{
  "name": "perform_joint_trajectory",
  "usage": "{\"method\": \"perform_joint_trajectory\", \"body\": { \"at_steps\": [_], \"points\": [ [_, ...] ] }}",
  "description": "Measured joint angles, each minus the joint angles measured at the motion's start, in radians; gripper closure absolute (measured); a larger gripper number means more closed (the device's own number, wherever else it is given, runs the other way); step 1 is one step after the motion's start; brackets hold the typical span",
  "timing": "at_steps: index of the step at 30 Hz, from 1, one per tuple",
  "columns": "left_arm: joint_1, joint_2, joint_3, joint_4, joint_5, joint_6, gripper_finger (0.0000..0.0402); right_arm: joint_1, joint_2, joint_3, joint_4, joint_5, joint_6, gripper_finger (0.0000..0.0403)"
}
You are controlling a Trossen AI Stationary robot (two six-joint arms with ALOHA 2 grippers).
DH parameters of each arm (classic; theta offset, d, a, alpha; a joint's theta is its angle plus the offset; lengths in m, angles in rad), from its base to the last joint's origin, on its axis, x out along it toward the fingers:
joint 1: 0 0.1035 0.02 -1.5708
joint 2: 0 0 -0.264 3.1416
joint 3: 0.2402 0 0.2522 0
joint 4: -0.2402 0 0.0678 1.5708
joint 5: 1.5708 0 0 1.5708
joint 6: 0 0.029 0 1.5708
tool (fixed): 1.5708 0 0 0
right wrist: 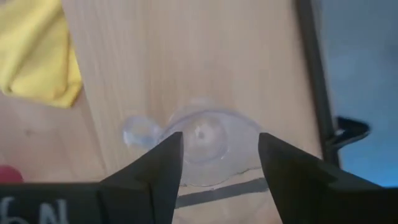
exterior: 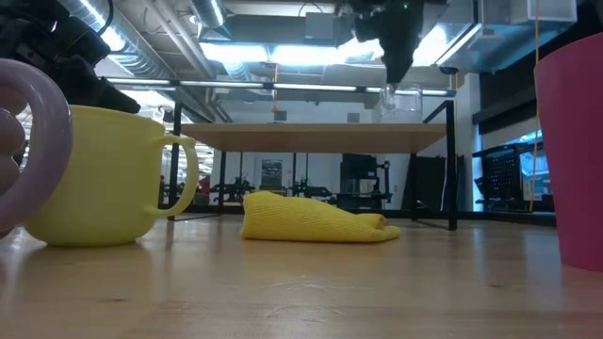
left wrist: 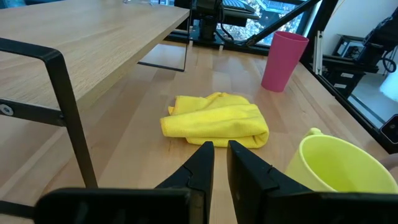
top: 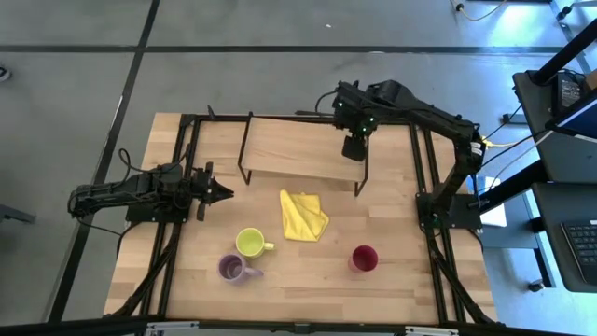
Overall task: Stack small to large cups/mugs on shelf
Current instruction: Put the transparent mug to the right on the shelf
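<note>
Low view crops the nearest things: the purple mug (exterior: 21, 141) at the left edge shows only its handle and part of its side, and the magenta tumbler (exterior: 572, 155) is cut off at the right. Beside the purple mug stands the yellow-green mug (exterior: 94, 174), opaque and glossy, its handle pointing right. Farther back on the wooden tabletop (top: 308, 275) lies the folded yellow cloth (top: 302, 215), just in front of the shelf (top: 289, 145). The left gripper (top: 222, 193) hovers over the table's left, fingers nearly pressed together, holding nothing. On the shelf's right end the clear glass (right wrist: 208, 146) is faint and hard to make out; the right gripper (right wrist: 217, 168) hangs over it, fingers spread either side. Beyond is grey floor.
</note>
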Motion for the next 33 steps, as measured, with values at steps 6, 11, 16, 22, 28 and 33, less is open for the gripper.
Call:
{"method": "perform_joint_trajectory", "body": {
  "at_steps": [6, 11, 16, 22, 28, 33],
  "points": [
    [0.0, 0.0, 0.0, 0.0, 0.0, 0.0, 0.0363, -0.005, -0.003, 0.116, -0.038, 0.0, 0.001, 0.0193],
    [0.0, 0.0, 0.0, 0.0, 0.0, 0.0, 0.0363, 0.02, 0.006, 0.096, -0.045, -0.007, 0.011, 0.0193],
    [0.0, 0.0, 0.0, 0.0, 0.0, 0.0, 0.0363, 0.094, 0.039, 0.085, -0.025, -0.014, 0.001, 0.0193],
    [0.0, 0.0, 0.0, 0.0, 0.0, 0.0, 0.0363, 0.172, 0.053, 0.103, 0.022, -0.002, 0.028, 0.0207],
    [0.0, 0.0, 0.0, 0.0, 0.0, 0.0, 0.0363, 0.185, 0.101, 0.1, 0.006, 0.058, 0.259, 0.0325],
    [0.0, 0.0, 0.0, 0.0, 0.0, 0.0, 0.0363, 0.224, 0.131, 0.1, 0.165, 0.199, 0.554, 0.039]
  ]
}}
